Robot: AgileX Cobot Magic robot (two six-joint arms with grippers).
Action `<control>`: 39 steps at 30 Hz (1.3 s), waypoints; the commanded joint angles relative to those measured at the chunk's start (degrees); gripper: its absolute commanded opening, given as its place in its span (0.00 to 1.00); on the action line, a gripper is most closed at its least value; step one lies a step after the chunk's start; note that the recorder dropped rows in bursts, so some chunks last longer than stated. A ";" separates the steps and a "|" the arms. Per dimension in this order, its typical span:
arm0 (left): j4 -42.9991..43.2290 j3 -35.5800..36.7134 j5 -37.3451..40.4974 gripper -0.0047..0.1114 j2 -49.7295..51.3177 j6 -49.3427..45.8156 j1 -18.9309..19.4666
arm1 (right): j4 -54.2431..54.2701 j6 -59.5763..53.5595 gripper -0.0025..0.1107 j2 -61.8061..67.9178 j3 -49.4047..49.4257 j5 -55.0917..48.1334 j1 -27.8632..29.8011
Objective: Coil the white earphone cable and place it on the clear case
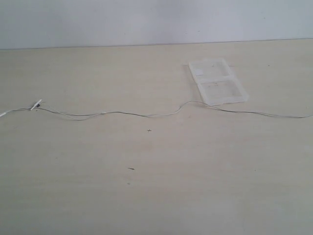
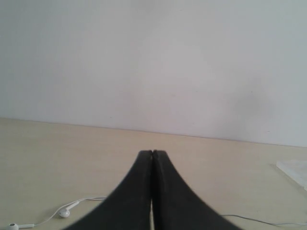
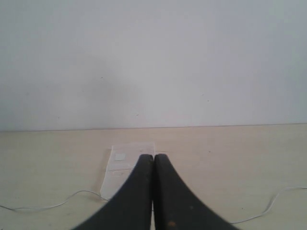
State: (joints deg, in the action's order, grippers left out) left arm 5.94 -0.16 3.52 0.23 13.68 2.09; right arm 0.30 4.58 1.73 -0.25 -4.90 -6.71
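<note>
The white earphone cable (image 1: 146,115) lies stretched in a wavy line across the table from the left edge to the right edge. Its earbuds (image 2: 64,211) show at the left end. The clear case (image 1: 217,82) lies flat at the back right, with the cable running just along its near edge. Neither arm shows in the exterior view. My left gripper (image 2: 152,153) is shut and empty, held above the table near the earbuds. My right gripper (image 3: 153,156) is shut and empty too, in front of the clear case (image 3: 122,165), part of which it hides.
A pale wooden table (image 1: 156,186) carries everything, with a plain light wall (image 1: 156,19) behind its far edge. A few small dark specks (image 1: 131,169) mark the table surface in front of the cable.
</note>
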 commanded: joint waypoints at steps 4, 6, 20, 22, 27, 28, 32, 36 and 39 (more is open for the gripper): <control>-0.18 0.16 -0.19 0.04 -0.23 -0.01 0.12 | -0.30 -0.02 0.02 -0.28 0.25 0.39 0.30; -0.18 0.16 -0.19 0.04 -0.23 -0.01 0.12 | -0.30 -0.02 0.02 -0.28 0.25 0.39 0.30; -0.18 0.16 -0.19 0.04 -0.23 -0.01 0.12 | 2.76 3.06 0.02 -0.28 0.25 3.05 0.30; -0.18 0.16 -0.19 0.04 -0.23 -0.01 0.12 | 9.63 9.56 0.02 -0.28 0.25 8.66 0.30; -0.18 0.16 -0.19 0.04 -0.23 -0.01 0.12 | 22.31 19.73 0.02 -0.28 0.25 25.28 0.30; -0.18 0.16 -0.19 0.04 -0.23 -0.01 0.12 | 22.31 19.84 0.02 -0.28 0.25 28.54 0.30; -0.18 0.16 -0.19 0.04 -0.23 -0.01 0.12 | 22.31 18.75 0.02 0.79 -3.45 35.49 0.30; -0.18 0.16 -0.19 0.04 -0.23 -0.01 0.12 | 22.31 17.80 0.02 5.87 -11.26 34.37 0.30; -0.18 0.16 -0.19 0.04 -0.23 -0.01 0.12 | 22.03 17.56 0.02 13.32 -18.50 34.37 0.30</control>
State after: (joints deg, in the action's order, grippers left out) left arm 5.94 -0.16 3.52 0.23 13.68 2.09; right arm 22.61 23.03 9.51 -13.37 29.00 -6.71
